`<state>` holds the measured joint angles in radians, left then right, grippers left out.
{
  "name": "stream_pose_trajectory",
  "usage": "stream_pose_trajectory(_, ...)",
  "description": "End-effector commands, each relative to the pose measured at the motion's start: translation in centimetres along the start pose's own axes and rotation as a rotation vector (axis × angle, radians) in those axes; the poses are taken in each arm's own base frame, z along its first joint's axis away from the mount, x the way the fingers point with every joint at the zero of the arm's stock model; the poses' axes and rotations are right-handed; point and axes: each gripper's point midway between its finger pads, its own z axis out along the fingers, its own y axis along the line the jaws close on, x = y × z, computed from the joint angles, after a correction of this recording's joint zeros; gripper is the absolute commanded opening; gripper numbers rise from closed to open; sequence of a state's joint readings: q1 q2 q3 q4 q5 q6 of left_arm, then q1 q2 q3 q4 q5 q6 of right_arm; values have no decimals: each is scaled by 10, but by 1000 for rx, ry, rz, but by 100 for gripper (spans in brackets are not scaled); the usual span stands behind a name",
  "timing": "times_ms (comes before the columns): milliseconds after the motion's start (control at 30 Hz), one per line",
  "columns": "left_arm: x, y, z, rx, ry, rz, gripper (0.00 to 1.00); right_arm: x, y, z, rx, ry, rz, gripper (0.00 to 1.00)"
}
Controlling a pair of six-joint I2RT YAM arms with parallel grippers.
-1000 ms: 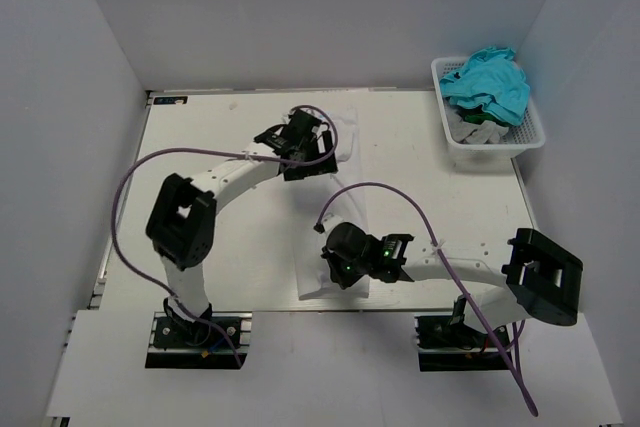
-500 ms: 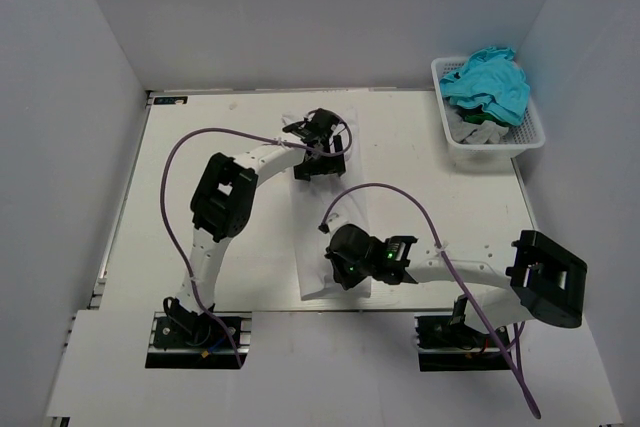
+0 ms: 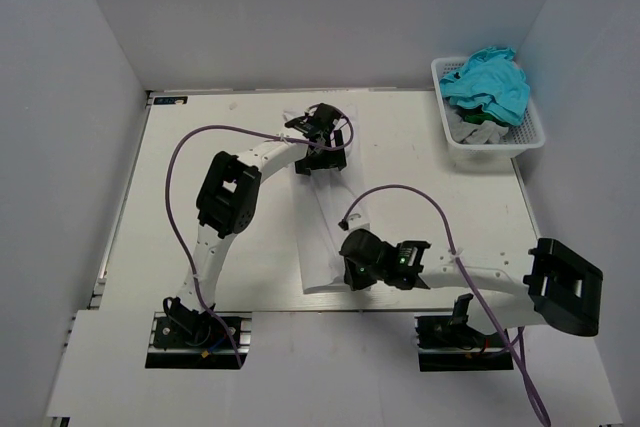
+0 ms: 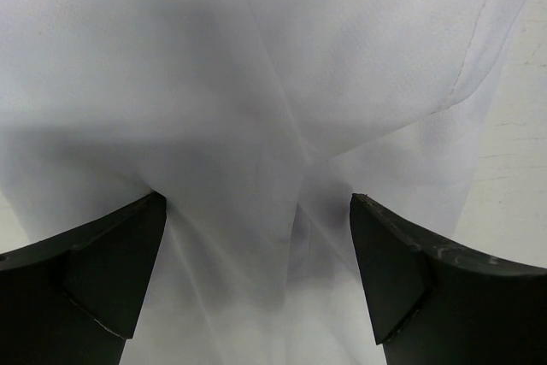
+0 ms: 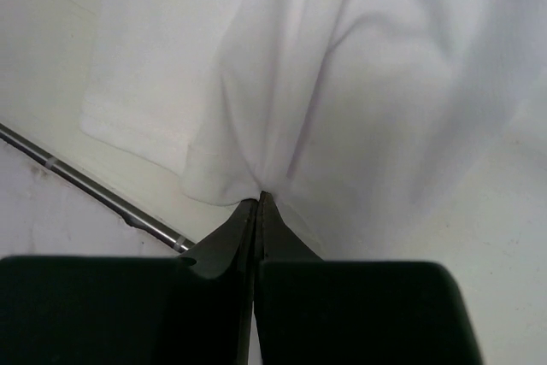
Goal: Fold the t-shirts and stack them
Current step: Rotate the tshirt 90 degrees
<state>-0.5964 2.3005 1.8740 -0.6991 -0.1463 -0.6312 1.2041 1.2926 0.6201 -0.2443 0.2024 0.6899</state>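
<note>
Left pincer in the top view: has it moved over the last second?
Yes. The left pincer has shifted right, toward the white plastic mesh basket, mostly in the first half-second, above the plain white cloth t-shirt.

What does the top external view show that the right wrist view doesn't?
Only the top view shows the basket holding a teal shirt, and the left gripper at the far end of the white shirt. Only the right wrist view shows the right gripper with its jaws closed on a pinched fold by the hem. Both show the white shirt lying on the table and the right gripper at its near end.
</note>
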Motion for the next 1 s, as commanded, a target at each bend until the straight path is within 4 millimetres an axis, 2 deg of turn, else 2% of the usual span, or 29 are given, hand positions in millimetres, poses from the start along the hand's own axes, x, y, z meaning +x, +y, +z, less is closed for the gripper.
stream_pose_trajectory(0, 43, 49, 43, -128, 129, 19, 100, 11, -12, -7, 46, 7, 111, 0)
stream_pose_trajectory(67, 46, 48, 44, -115, 136, 30, 100, 8, -17, -10, 69, -18, 127, 10)
stream_pose_trajectory(100, 45, 46, 42, -99, 137, 39, 100, 6, -17, -11, 80, -28, 163, 10)
stream_pose_trajectory(133, 45, 46, 42, -99, 137, 40, 100, 9, -28, -14, 133, -17, 170, 12)
stream_pose_trajectory(233, 46, 44, 40, -77, 142, 60, 100, 3, -30, -23, 153, -44, 196, 14)
stream_pose_trajectory(300, 47, 43, 39, -64, 142, 70, 100, 2, -16, -27, 80, -21, 140, 33)
stream_pose_trajectory(333, 45, 43, 37, -58, 133, 83, 100, -13, -3, -30, 9, -61, 56, 43)
stream_pose_trajectory(367, 41, 41, 33, -51, 123, 82, 100, -15, 6, -32, -31, -63, 32, 56)
stream_pose_trajectory(433, 40, 36, 30, -20, 119, 101, 100, -32, 30, -40, -134, -96, -42, 62)
stream_pose_trajectory(467, 44, 39, 32, -26, 129, 102, 100, -36, 32, -41, -136, -101, -59, 64)
stream_pose_trajectory(567, 43, 31, 28, -2, 120, 128, 100, -70, 47, -50, -145, -175, -123, 73)
stream_pose_trajectory(633, 43, 31, 28, -2, 120, 128, 100, -79, 51, -46, -148, -192, -189, 74)
stream_pose_trajectory(667, 43, 32, 28, -1, 120, 137, 100, -91, 62, -47, -184, -236, -216, 76)
stream_pose_trajectory(733, 45, 33, 27, -7, 129, 138, 100, -93, 77, -39, -247, -226, -263, 76)
stream_pose_trajectory(767, 42, 31, 26, -2, 121, 137, 100, -102, 87, -41, -276, -250, -323, 79)
stream_pose_trajectory(800, 41, 33, 27, -10, 116, 138, 100, -97, 91, -36, -309, -210, -352, 79)
stream_pose_trajectory(867, 41, 33, 27, -10, 116, 138, 100, -88, 85, -21, -286, -159, -413, 81)
stream_pose_trajectory(967, 42, 33, 28, -15, 125, 139, 100, -56, 73, 3, -319, -30, -421, 82)
